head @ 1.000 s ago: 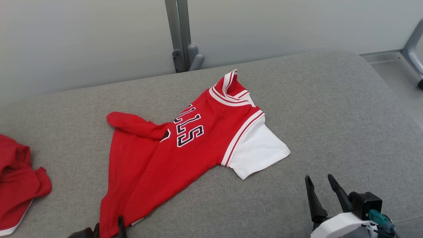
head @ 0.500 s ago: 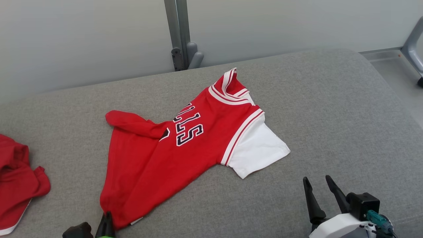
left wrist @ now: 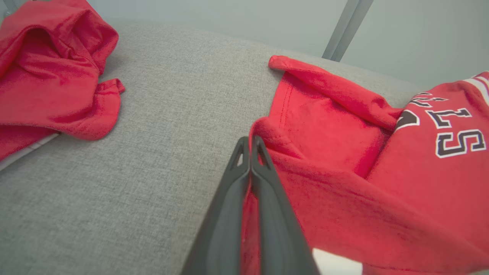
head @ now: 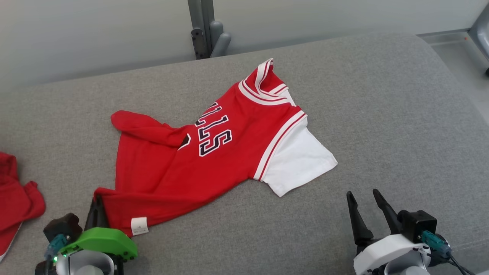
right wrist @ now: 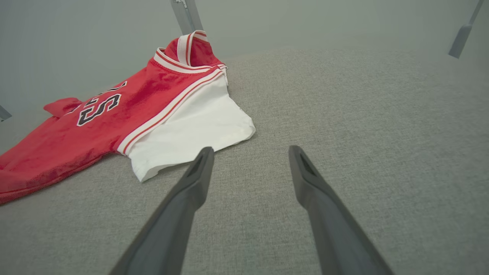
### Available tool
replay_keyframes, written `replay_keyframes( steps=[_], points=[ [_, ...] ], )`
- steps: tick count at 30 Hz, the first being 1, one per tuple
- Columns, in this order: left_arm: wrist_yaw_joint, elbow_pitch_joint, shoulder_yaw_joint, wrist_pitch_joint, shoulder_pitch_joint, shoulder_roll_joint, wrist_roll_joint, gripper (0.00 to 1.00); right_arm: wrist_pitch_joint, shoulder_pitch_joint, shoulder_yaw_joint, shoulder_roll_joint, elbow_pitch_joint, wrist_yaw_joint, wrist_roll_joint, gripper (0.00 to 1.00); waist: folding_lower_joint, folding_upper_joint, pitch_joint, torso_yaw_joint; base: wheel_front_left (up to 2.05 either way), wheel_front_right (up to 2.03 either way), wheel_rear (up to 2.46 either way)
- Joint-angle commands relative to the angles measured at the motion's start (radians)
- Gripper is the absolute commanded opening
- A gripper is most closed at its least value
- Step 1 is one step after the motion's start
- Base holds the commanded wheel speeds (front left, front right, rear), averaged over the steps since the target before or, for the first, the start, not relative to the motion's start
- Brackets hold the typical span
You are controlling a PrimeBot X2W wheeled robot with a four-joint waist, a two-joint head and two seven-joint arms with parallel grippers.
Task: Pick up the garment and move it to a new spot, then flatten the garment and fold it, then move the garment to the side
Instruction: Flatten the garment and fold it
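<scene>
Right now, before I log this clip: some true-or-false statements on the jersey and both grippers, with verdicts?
1. The left gripper is shut on a hem corner of the red lettered jersey. True.
2. The right gripper grips the jersey's white sleeve. False: it is open, apart from the sleeve.
3. The striped collar lies on the jersey's near side. False: far side.
4. Another crumpled red garment lies to the left on the grey padded surface. True.

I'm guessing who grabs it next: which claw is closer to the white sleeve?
Right. The right claw sits open near the white sleeve, not touching; the left claw pinches the jersey at its near hem.
</scene>
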Motion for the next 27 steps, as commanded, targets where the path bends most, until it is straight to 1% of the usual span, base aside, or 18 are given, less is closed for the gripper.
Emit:
replay_keyframes(
  steps=[1, 4, 5, 6, 8, 10, 13, 16, 19, 21, 25, 27],
  points=[
    [-0.002, 0.020, 0.029, 0.000, -0.041, 0.017, 0.018, 0.00, -0.003, -0.024, 0.008, -0.002, -0.006, -0.001, 0.003, 1.00, 0.0000, 0.0000, 0.050, -0.016, 0.00, 0.00, 0.00],
    [0.002, 0.072, 0.057, 0.000, -0.080, 0.024, 0.043, 0.00, -0.003, -0.044, 0.014, -0.002, -0.006, -0.001, 0.007, 1.00, 0.0000, 0.0000, 0.071, -0.030, 0.00, 0.00, 0.00],
    [0.005, 0.088, 0.066, 0.000, -0.092, 0.026, 0.049, 0.67, -0.003, -0.048, 0.013, -0.002, -0.006, -0.001, 0.010, 1.00, 0.0000, 0.0000, 0.073, -0.034, 0.00, 0.00, 0.00],
    [0.009, 0.103, 0.078, 0.000, -0.104, 0.031, 0.055, 1.00, -0.003, -0.051, 0.012, -0.002, -0.008, -0.001, 0.014, 1.00, 0.0000, 0.0000, 0.074, -0.037, 0.00, 0.00, 0.00],
    [0.013, 0.122, 0.099, 0.000, -0.111, 0.036, 0.062, 1.00, -0.003, -0.055, 0.009, -0.002, -0.007, -0.001, 0.021, 1.00, 0.0000, 0.0000, 0.070, -0.043, 0.00, 0.00, 0.00],
    [0.016, 0.102, 0.128, 0.000, -0.085, 0.037, 0.089, 1.00, -0.003, -0.043, 0.000, -0.002, -0.008, -0.001, 0.029, 1.00, 0.0000, 0.0000, 0.050, -0.043, 0.00, 0.00, 0.00],
    [0.001, 0.069, 0.136, 0.000, -0.041, 0.036, 0.128, 1.00, -0.003, -0.030, -0.008, -0.002, -0.010, -0.001, 0.008, 1.00, 0.0000, 0.0000, 0.024, -0.036, 0.00, 0.00, 0.00],
    [-0.005, 0.013, 0.168, 0.000, 0.012, 0.027, 0.136, 1.00, -0.003, -0.018, -0.025, -0.002, -0.019, -0.001, -0.010, 1.00, 0.0000, 0.0000, -0.010, -0.026, 0.00, 0.00, 0.00],
    [-0.022, -0.042, 0.184, 0.000, 0.068, 0.018, 0.158, 1.00, -0.003, -0.012, -0.037, -0.002, -0.037, -0.001, -0.018, 1.00, 0.0000, 0.0000, -0.036, -0.016, 0.00, 0.00, 0.00],
    [-0.027, -0.088, 0.180, 0.000, 0.107, 0.012, 0.169, 1.00, -0.003, 0.003, -0.046, -0.002, -0.042, -0.001, -0.022, 1.00, 0.0000, 0.0000, -0.055, -0.007, 0.00, 0.00, 0.00],
    [-0.031, -0.148, 0.176, 0.000, 0.153, 0.007, 0.158, 1.00, -0.003, 0.003, -0.059, -0.002, -0.059, -0.001, -0.033, 1.00, 0.0000, 0.0000, -0.070, 0.007, 0.00, 0.00, 0.00],
    [-0.037, -0.179, 0.157, 0.000, 0.180, 0.003, 0.151, 1.00, -0.003, 0.010, -0.064, -0.002, -0.061, -0.001, -0.035, 1.00, 0.0000, 0.0000, -0.080, 0.017, 0.00, 0.00, 0.00]
  ],
)
